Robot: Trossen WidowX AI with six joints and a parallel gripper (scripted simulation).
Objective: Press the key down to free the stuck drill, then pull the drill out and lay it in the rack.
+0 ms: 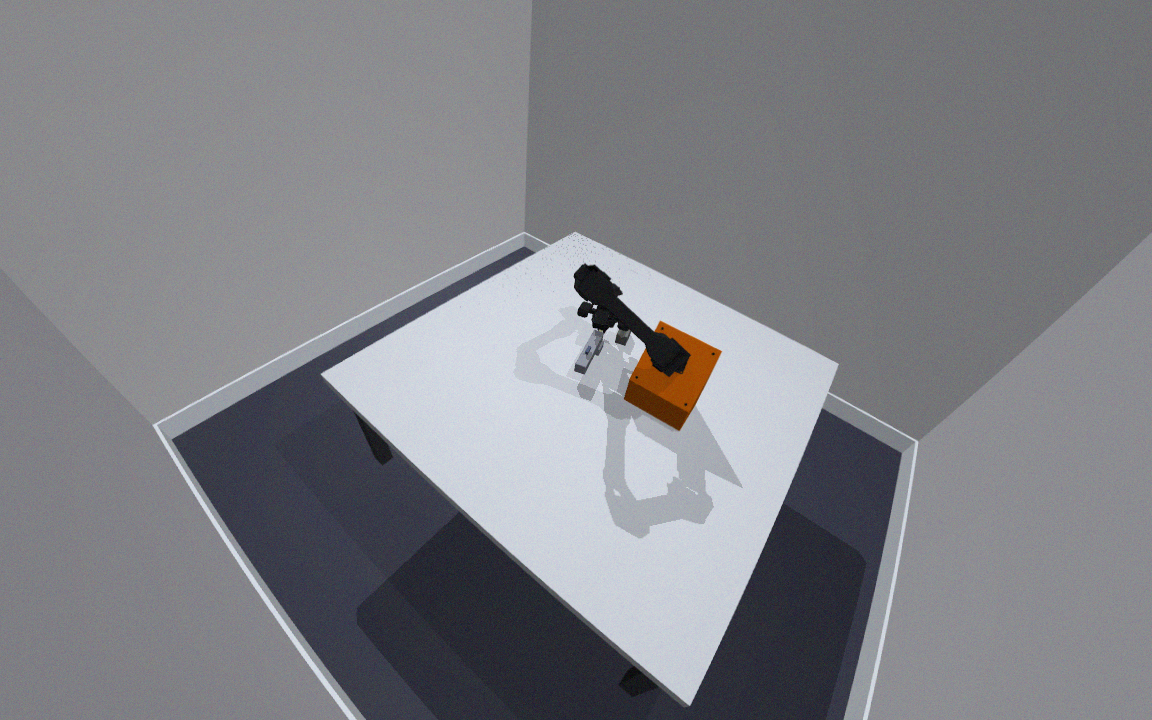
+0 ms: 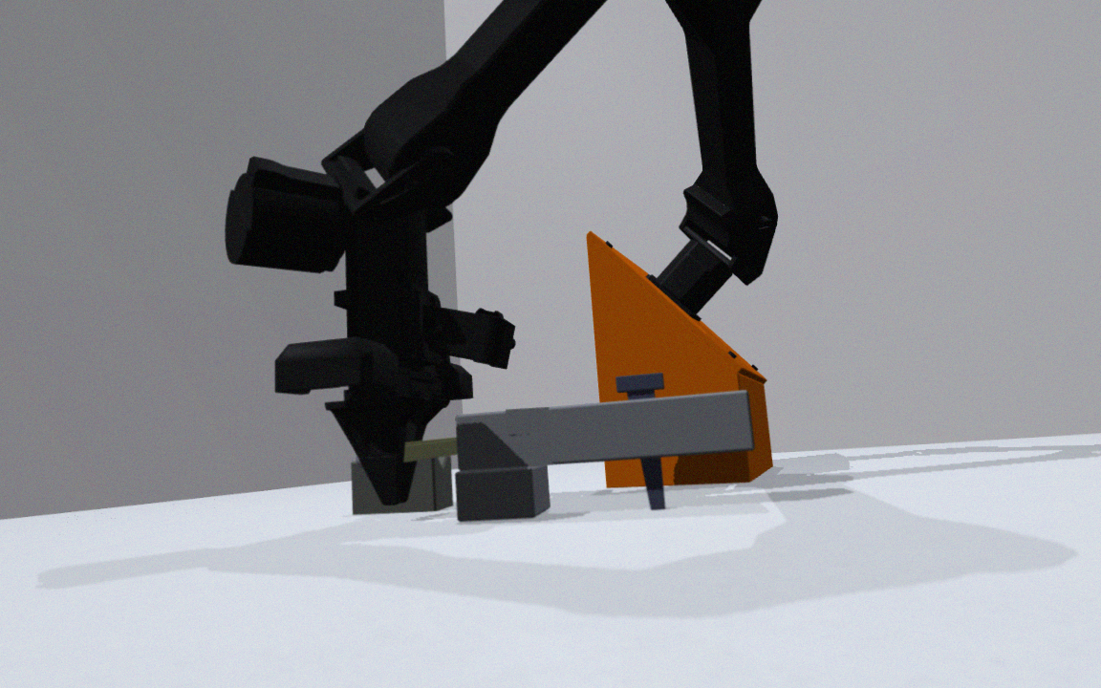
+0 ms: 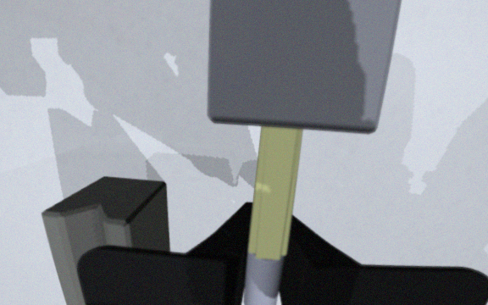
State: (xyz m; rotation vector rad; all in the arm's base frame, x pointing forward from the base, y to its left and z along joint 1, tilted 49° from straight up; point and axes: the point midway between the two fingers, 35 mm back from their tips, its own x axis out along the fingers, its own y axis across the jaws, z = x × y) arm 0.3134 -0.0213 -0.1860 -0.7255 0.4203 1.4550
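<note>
The drill (image 3: pixel 275 186) (image 2: pixel 430 450) is a thin yellow-green rod with a pale grey end. It sticks out level from the end of the grey housing block (image 3: pixel 295 63) (image 2: pixel 623 432) (image 1: pixel 589 354). My gripper (image 3: pixel 261 211) (image 2: pixel 387 479) (image 1: pixel 600 317) points straight down and is shut on the drill's outer end. The dark blue T-shaped key (image 2: pixel 639 384) passes down through the housing; its head stands just above the top and its shaft reaches the table. The rack (image 3: pixel 100 212) (image 2: pixel 435 489), a dark notched block, stands just beside and behind my fingers.
The arm's orange base (image 2: pixel 648 342) (image 1: pixel 674 376) stands close behind the housing. A dark grey foot block (image 2: pixel 499 494) supports the housing's near end. The white table (image 1: pixel 517 465) ends in open edges on all sides.
</note>
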